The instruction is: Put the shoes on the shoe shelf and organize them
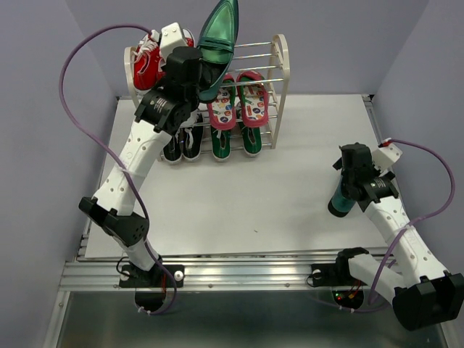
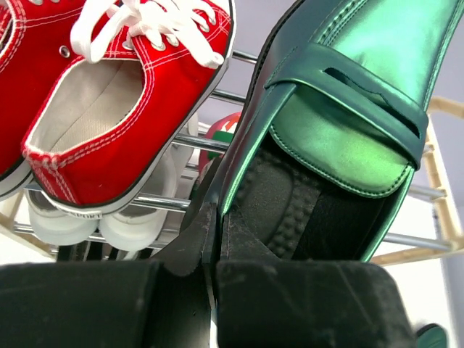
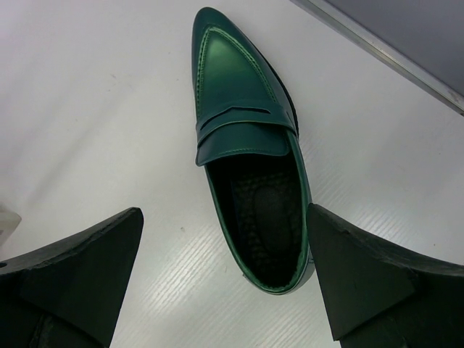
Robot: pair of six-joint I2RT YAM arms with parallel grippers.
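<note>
On the surface [image 1: 254, 196], the shoe shelf [image 1: 280, 80] stands at 12 o'clock, with red sneakers [image 1: 148, 64] on its top tier. The left end effector [image 2: 215, 246] pinches one glossy green pointed loafer [image 1: 221, 29] by its side wall, toe up, beside them, probably bound for that tier. At 3 o'clock its mate [image 3: 246, 145] lies under the right end effector [image 3: 225, 217], whose fingers [image 3: 80, 268] are spread wide for a pickup.

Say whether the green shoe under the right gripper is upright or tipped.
Upright: the green pointed shoe rests sole-down on the white table, its opening facing up.
</note>
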